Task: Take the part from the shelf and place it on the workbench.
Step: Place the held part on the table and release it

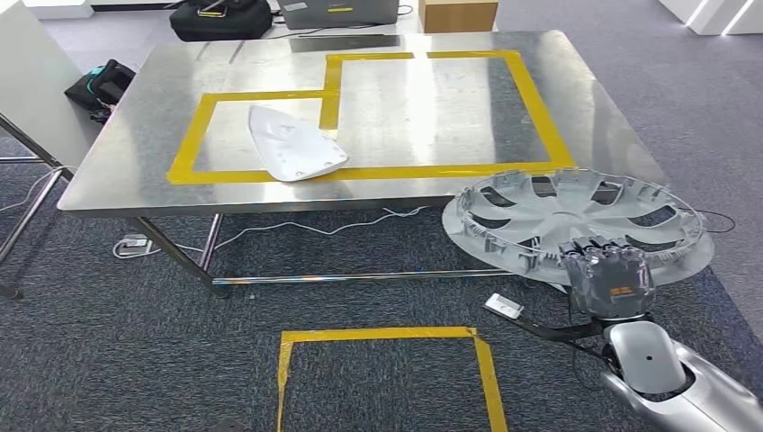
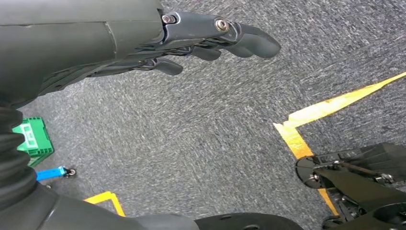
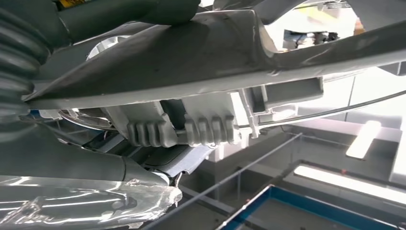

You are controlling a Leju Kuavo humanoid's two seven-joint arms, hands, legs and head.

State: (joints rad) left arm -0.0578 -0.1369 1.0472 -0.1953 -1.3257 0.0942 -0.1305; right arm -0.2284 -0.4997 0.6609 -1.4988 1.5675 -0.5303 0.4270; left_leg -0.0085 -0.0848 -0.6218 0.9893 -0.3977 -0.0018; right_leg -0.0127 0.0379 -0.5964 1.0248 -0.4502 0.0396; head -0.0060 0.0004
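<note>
The metal workbench [image 1: 378, 108] stood ahead, its near edge running from left to right across the head view. Yellow tape [image 1: 360, 171] marked two joined rectangles on its top. The right, larger rectangle was bare, and a white curved shell [image 1: 292, 144] lay in the left one, touching the tape along the near side. Between the robot and the bench there was open grey carpet [image 1: 135, 342] with a yellow taped square [image 1: 387, 335] on it and a white cable [image 1: 315, 229] under the bench.

The right hand [image 1: 607, 279] grasped the grey wheel cover [image 1: 576, 220] at its near rim, from below. In the right wrist view the fingers [image 3: 95, 163] were closed around the rim [image 3: 182, 129] of the cover. The cover was held nearly flat, its ribbed inner side facing up, and a little tilted. It hung in the air just beside the near right corner of the bench, and its far edge overlapped the bench edge in the head view; I cannot tell if it touched the metal. It was round, so it had no clear long axis.

The left hand [image 2: 191, 43] hung above the carpet, with fingers [image 2: 249, 40] apart and only slightly bent, holding nothing.
</note>
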